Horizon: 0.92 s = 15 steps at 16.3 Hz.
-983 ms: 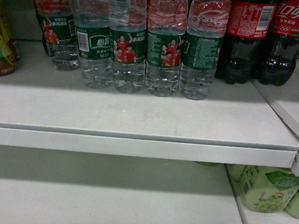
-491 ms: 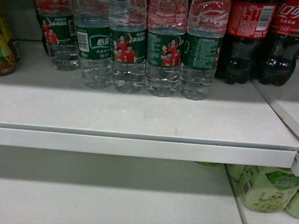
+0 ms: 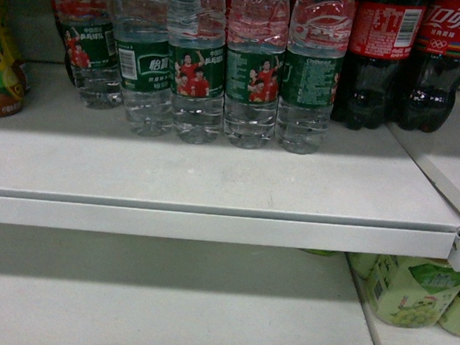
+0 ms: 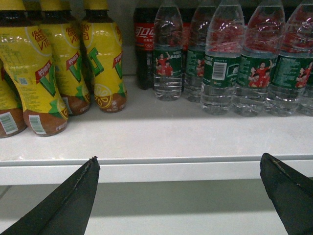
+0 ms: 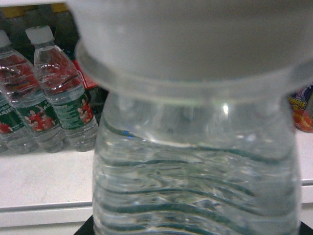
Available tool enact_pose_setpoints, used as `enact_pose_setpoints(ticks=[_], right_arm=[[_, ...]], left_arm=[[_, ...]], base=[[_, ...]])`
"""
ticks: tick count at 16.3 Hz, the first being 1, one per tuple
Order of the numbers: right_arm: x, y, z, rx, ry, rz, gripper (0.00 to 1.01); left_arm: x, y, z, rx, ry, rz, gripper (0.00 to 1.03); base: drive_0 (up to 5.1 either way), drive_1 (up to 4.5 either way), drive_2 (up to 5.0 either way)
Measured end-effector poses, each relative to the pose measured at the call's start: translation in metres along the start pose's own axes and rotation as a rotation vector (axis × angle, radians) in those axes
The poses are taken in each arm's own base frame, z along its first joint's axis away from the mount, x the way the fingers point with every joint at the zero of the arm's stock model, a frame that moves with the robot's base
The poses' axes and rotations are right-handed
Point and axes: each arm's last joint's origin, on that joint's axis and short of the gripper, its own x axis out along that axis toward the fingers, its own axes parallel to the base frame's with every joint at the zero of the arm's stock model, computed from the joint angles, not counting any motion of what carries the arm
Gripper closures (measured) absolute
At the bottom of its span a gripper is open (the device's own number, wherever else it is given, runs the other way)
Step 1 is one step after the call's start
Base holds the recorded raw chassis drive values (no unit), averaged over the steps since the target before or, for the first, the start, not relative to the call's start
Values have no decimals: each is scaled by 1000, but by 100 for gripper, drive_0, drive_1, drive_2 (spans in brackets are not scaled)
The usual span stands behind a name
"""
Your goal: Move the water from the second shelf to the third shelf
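In the right wrist view one water bottle [image 5: 195,161] fills the frame, clear and ribbed, with its white cap at the top. My right gripper [image 5: 194,231] holds it; only dark finger corners show at the bottom edge. Several more water bottles [image 3: 198,68] with green labels stand in a row on the upper shelf [image 3: 210,225], also seen as water bottles [image 4: 217,68] in the left wrist view. My left gripper [image 4: 178,159] is open and holds nothing, in front of the shelf edge [image 4: 176,171]. Neither gripper appears in the head view.
Cola bottles [image 3: 380,57] stand right of the water row. Yellow tea bottles [image 4: 63,68] stand at the left. Green drink packs [image 3: 411,292] sit at the right of the lower shelf [image 3: 165,310]. More water bottles [image 5: 63,98] stand behind the held one.
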Motion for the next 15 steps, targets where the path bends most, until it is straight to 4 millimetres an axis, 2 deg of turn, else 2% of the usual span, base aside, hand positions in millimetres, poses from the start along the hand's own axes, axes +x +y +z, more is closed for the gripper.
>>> enact_pose_setpoints(ticks=[15], right_arm=[[0,0,-1,-1,3,-6,57]], left_arm=[[0,0,0,0,0,-1,5]], base=[[0,0,0]])
